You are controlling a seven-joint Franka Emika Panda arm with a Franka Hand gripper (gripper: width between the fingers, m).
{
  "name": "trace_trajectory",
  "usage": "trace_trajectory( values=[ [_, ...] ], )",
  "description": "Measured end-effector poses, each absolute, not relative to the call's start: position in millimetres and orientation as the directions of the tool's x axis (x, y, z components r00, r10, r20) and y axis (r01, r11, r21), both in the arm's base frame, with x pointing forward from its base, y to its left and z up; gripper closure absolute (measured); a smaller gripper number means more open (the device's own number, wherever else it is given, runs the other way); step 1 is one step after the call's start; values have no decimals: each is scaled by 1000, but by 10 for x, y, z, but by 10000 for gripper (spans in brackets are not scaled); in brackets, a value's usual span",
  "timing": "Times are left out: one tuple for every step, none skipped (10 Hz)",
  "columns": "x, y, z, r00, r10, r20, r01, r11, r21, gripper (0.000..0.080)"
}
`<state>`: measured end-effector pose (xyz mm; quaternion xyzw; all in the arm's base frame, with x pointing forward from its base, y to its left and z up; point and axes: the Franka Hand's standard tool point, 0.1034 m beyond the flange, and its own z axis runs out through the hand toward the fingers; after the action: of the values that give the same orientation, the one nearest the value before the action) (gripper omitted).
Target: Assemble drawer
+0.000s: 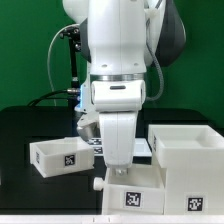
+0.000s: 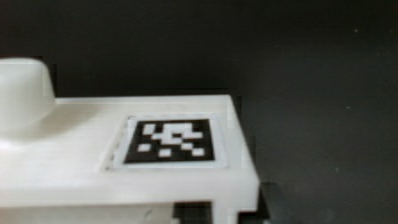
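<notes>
A white drawer tray (image 1: 150, 186) with a square marker on its front lies at the bottom centre of the exterior view. Its round knob (image 1: 98, 183) points to that view's left. My gripper (image 1: 118, 172) reaches straight down onto this tray, and its jaws stand on either side of the tray wall. In the wrist view the tray (image 2: 89, 145), its marker (image 2: 175, 140) and its knob (image 2: 22, 90) take up the lower left, with my gripper (image 2: 235, 206) closed on the wall. A second tray (image 1: 57, 155) lies at the exterior view's left. The tall casing (image 1: 187, 160) stands at its right.
The marker board (image 1: 92, 146) lies flat on the black table behind the held tray, between the second tray and the arm. The casing stands close beside the held tray on the exterior view's right.
</notes>
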<state>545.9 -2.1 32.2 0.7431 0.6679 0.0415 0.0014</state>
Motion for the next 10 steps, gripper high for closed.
trace_trajectory(
  values=[
    [5436,-23,308,96,994,59,994,-99,54,761],
    [5425,-32,298,83,995,57,995,-86,53,761],
    [5408,-32,280,79,995,57,995,-82,49,761],
    [5405,-25,269,79,995,57,996,-82,47,761],
    [5420,-9,277,79,995,57,995,-82,50,761],
    [5424,0,277,85,995,58,995,-88,50,761],
    [5422,-4,269,89,994,58,995,-92,48,761],
    [5421,-15,268,91,994,58,994,-94,48,761],
    [5420,-17,267,92,994,58,994,-94,48,761],
    [5420,-18,266,92,994,58,994,-95,48,761]
  ],
)
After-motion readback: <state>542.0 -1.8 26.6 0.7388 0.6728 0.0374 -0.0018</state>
